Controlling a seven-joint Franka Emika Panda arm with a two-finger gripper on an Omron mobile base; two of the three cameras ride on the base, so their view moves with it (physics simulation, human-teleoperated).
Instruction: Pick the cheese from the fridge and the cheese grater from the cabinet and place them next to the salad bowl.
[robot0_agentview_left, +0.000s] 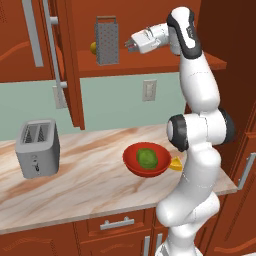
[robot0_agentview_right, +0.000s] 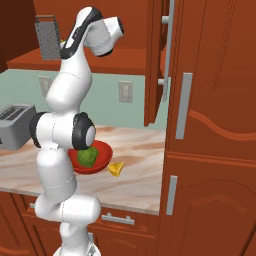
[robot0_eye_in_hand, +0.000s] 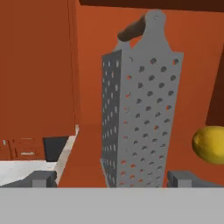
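**A:** On the near worktop (robot0_agentview_left: 75, 195), the cheese (robot0_agentview_left: 176, 164) already lies just beside the right rim of the salad bowl (robot0_agentview_left: 146, 160). Why there?

**B:** The task wants both items next to that bowl, so the wedge looks delivered. The toaster (robot0_agentview_left: 37, 148) stands well apart at the left and plays no part.

**A:** And the arm, raised high?

**B:** It reaches into the open cabinet (robot0_agentview_left: 150, 30), judging by its aim, for the cheese grater (robot0_agentview_left: 107, 41), which stands upright on the cabinet shelf with its loop handle on top.

**A:** Where does the grater sit against the fingers (robot0_eye_in_hand: 43, 178)?

**B:** In the hand view it rises straight ahead, between the two tips, which are spread wide, clamped on nothing and short of contact with it. A yellow fruit (robot0_eye_in_hand: 210, 144) rests on the shelf at the grater's far side.
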